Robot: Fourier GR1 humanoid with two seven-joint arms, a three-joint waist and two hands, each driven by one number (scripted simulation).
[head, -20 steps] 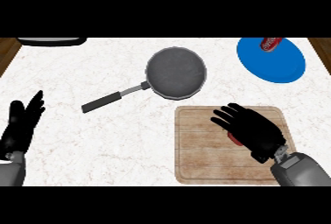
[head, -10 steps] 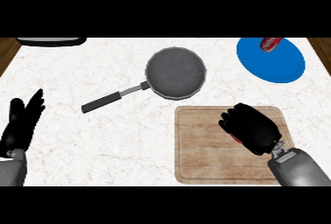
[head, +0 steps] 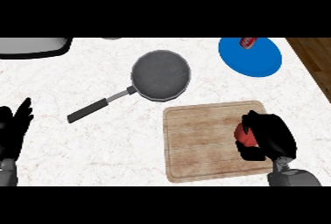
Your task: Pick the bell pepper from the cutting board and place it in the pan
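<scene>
right robot hand (head: pixel 270 136) curls round the glossy red pepper (head: pixel 243 134) on the grained wooden board (head: pixel 200 140); left robot hand (head: pixel 14 127) rests open beside the round pan (head: pixel 161 74).

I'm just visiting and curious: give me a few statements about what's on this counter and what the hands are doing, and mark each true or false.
1. The right hand is curled round the red pepper over the cutting board. True.
2. The pepper already lies in the pan. False: the pan holds nothing, and the pepper is at the board's right side.
3. The left hand grips the pan's handle. False: it rests open at the left edge, apart from the handle.
4. A blue plate lies at the upper right with a small red thing on it. True.
5. The pan lies on the board. False: it lies on the counter, beyond the board.
</scene>
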